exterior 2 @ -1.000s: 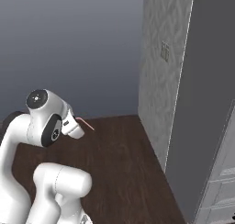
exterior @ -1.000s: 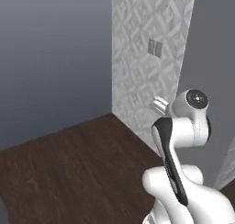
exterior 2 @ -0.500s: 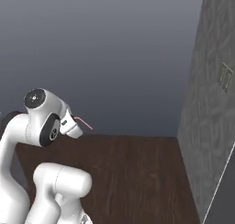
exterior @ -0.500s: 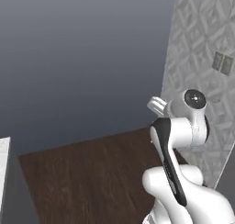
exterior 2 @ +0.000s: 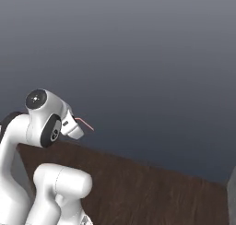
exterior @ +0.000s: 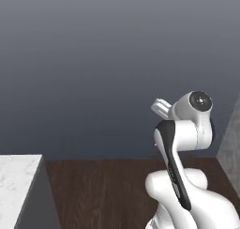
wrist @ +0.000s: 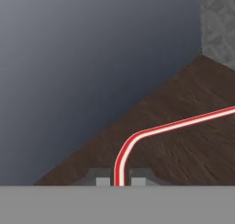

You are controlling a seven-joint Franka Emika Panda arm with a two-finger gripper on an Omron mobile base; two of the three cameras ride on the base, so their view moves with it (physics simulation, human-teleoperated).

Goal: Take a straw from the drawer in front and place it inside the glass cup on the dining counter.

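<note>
Landmark for this entry: the dark wooden floor (exterior: pixel 108 190).

Arm folded high above the floor, wrist joint uppermost in both base views. The gripper (wrist: pixel 120 178) shows at the bottom of the hand view, its two small grey finger tips (wrist: pixel 103 178) pressed narrow against the straw (wrist: pixel 151 131) — one tip on each side, no gap visible beside it. The straw is held, clear of the floor.

Straw, hand view: red with a pale stripe along it, rising from between the tips, curving at the bend, then running straight toward the right edge of the picture with floor behind it. In the right base view a short reddish piece of it (exterior 2: pixel 85 124) sticks out past the white hand, above the floor and against the dark blue-grey wall (exterior 2: pixel 138 58).

Dining counter (exterior: pixel 18 176) — a white, grey-veined corner with a grey side stands on the floor at the lower left of the left base view, well apart from the arm. A patterned grey wall panel (wrist: pixel 218 21) meets the floor at the upper right of the hand view.
</note>
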